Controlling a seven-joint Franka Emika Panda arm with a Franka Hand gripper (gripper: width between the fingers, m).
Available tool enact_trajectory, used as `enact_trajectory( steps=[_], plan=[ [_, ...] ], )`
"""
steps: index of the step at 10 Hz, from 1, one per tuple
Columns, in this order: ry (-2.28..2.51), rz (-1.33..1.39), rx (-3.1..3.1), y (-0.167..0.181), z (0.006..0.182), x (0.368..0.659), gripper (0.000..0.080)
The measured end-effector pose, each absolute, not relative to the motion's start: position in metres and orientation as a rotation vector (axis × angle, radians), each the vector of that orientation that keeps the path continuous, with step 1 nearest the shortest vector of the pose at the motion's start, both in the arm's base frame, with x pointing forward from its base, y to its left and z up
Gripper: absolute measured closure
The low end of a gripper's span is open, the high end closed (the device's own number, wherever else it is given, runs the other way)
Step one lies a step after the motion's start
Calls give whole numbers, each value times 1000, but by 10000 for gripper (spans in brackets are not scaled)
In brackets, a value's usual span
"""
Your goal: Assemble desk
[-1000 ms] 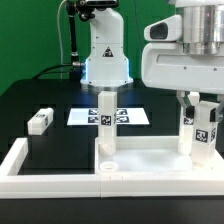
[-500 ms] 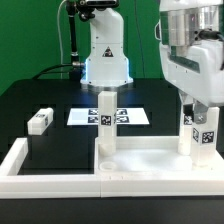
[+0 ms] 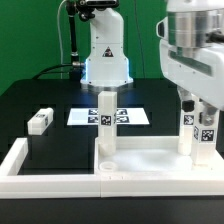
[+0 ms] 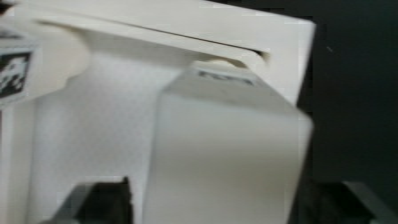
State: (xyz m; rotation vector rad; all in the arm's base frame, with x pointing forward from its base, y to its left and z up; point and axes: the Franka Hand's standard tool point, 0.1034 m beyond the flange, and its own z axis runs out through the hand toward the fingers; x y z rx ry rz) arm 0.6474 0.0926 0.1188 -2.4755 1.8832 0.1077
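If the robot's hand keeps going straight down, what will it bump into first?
Most likely the upright white leg right beneath the hand. It stands at a corner of the desk top. The hand's fingers straddle the leg's top, though whether they grip it is hard to judge here.

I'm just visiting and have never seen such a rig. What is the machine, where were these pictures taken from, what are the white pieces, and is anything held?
It is a robot arm on a black table, ending in a two-finger gripper. One picture comes from a camera off the arm; the close, blurry one from a camera on its wrist. On the table lies the white desk top with three legs upright on it: a free-standing leg, the leg below the gripper and one next to it. A loose leg lies apart; the flat tagged sheet is the marker board. The gripper is at that leg's top; whether it grips it I cannot tell.
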Motion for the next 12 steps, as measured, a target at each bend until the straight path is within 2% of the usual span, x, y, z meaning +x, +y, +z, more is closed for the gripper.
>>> enact_trajectory(
  steps=[1,2,3,5,9,11,12],
  plan=[
    [1720,87,-2587,102,120,652,279],
    [1509,90,-2708,107,121,650,171],
    [1426,87,-2752,105,120,651,154],
    [1200,81,-2853,103,120,651,151],
    [234,-29,-3115,108,121,657,150],
    [185,-52,-3117,107,120,658,150],
    [211,-52,-3116,107,120,658,239]
  ],
)
